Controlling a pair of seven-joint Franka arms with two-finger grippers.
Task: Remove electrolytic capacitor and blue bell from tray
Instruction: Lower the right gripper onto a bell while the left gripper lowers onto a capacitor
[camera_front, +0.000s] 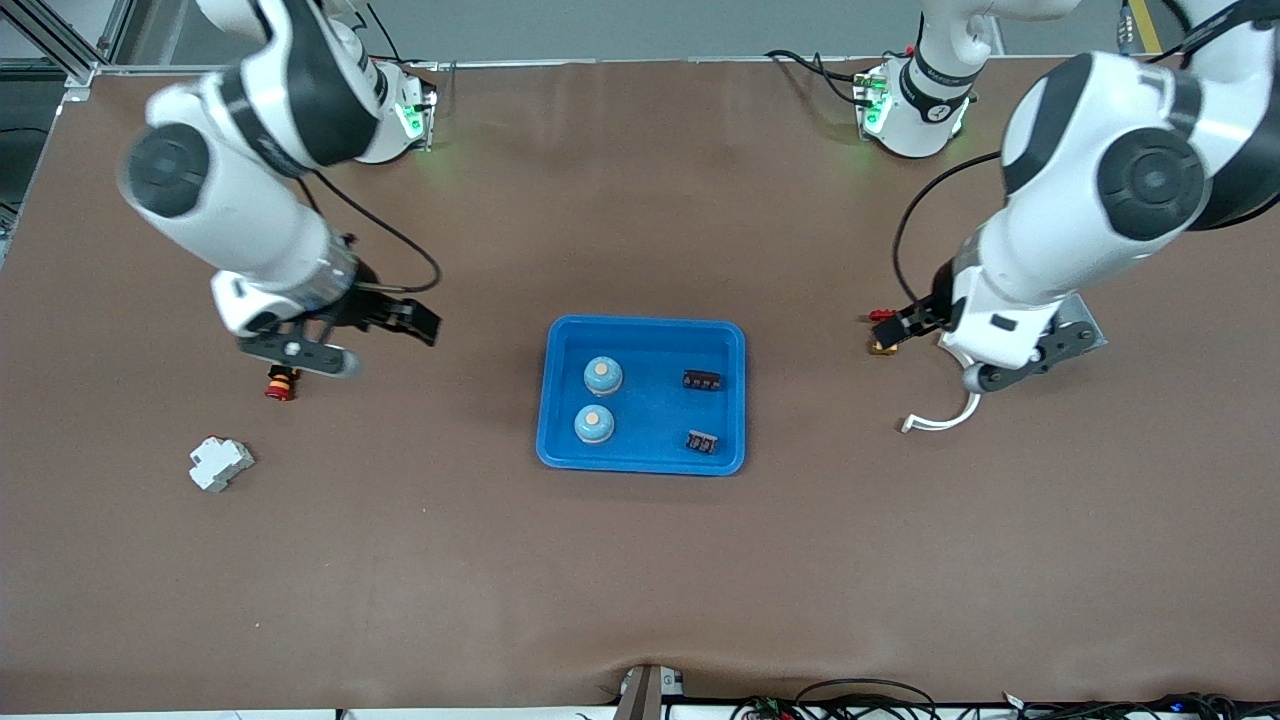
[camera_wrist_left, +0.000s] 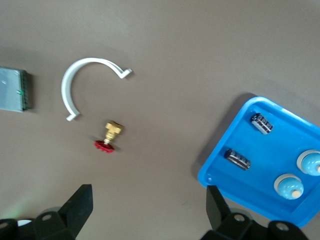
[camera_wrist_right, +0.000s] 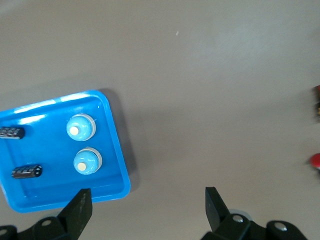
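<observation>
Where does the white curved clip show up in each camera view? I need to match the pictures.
Front view: white curved clip on the table, toward the left arm's end, below the left gripper.
Left wrist view: clip beside the red-and-brass valve.
Right wrist view: not in it.
Shared landmark: blue tray.

We see the blue tray (camera_wrist_left: 260, 165) cut off at the left wrist frame's lower right edge; a red object (camera_wrist_right: 316, 161) at the right wrist frame's right edge is cropped, blurred and unidentifiable.
</observation>
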